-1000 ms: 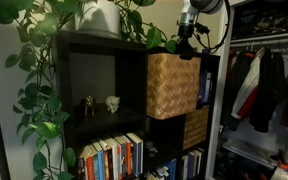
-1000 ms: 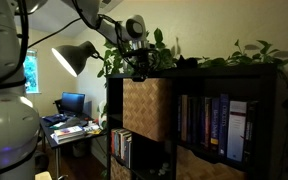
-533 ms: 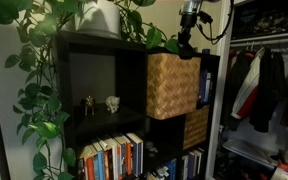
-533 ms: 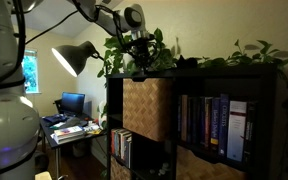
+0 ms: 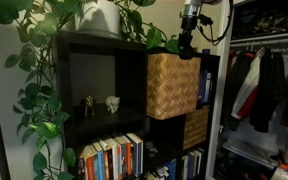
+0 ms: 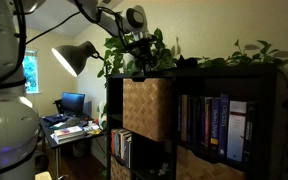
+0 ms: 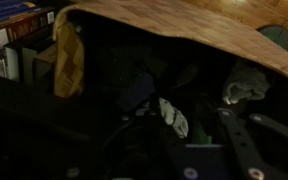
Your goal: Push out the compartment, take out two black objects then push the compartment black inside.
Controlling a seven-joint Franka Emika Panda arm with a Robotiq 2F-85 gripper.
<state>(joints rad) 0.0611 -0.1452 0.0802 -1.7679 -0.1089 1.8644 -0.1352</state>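
The compartment (image 5: pixel 172 86) sits just below the fingers (image 5: pixel 185 49), whose state I cannot tell.

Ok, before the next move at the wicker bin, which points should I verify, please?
1. Wicker bin pulled forward out of the shelf unit: ok, it protrudes.
2. Gripper above the bin's opening: ok in both exterior views.
3. Fingers open: cannot tell, wrist view too dark.
4. Gripper empty: cannot tell.
5. Black objects located inside: cannot tell; only whitish-grey items stand out.
6. Plant leaves away from the gripper: not ok, they are close beside it.
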